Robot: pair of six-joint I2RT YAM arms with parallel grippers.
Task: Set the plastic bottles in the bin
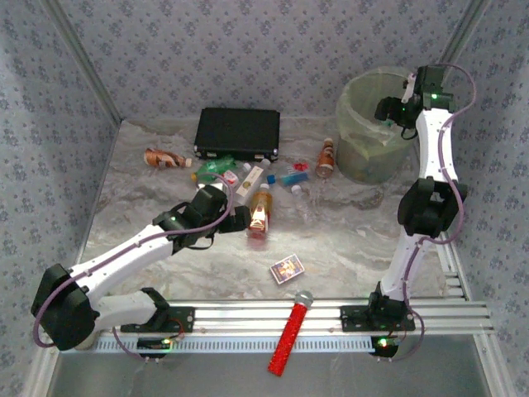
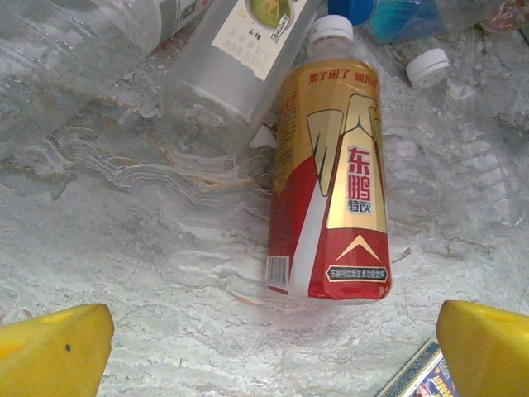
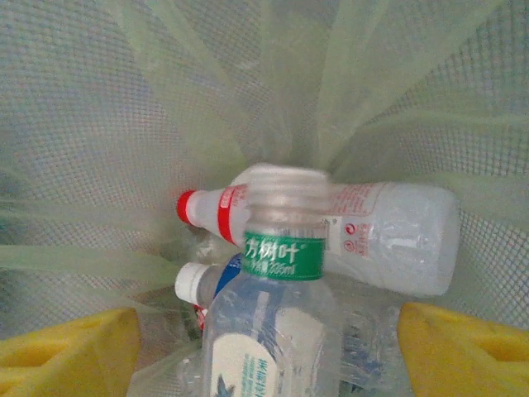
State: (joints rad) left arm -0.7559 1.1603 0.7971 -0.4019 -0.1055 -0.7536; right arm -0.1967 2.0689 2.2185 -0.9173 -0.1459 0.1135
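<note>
My left gripper (image 1: 240, 219) is open low over the table, its yellow fingers (image 2: 50, 347) wide apart just short of the base of an orange-brown bottle with a red label (image 2: 331, 165) lying flat (image 1: 259, 217). Clear bottles (image 2: 240, 58) lie around it. My right gripper (image 1: 395, 107) hangs over the pale green bin (image 1: 364, 157), open. A clear bottle with a green band (image 3: 277, 314) sits between its fingers (image 3: 463, 347), free of both and blurred. Below it, inside the bin's liner (image 3: 165, 99), lies a red-capped bottle (image 3: 372, 231).
More bottles lie scattered by the black case (image 1: 238, 132): a brown one (image 1: 164, 158), a green one (image 1: 216, 165), an orange one (image 1: 326, 157). A patterned card box (image 1: 287, 268) and a red microphone (image 1: 291, 331) lie near the front rail.
</note>
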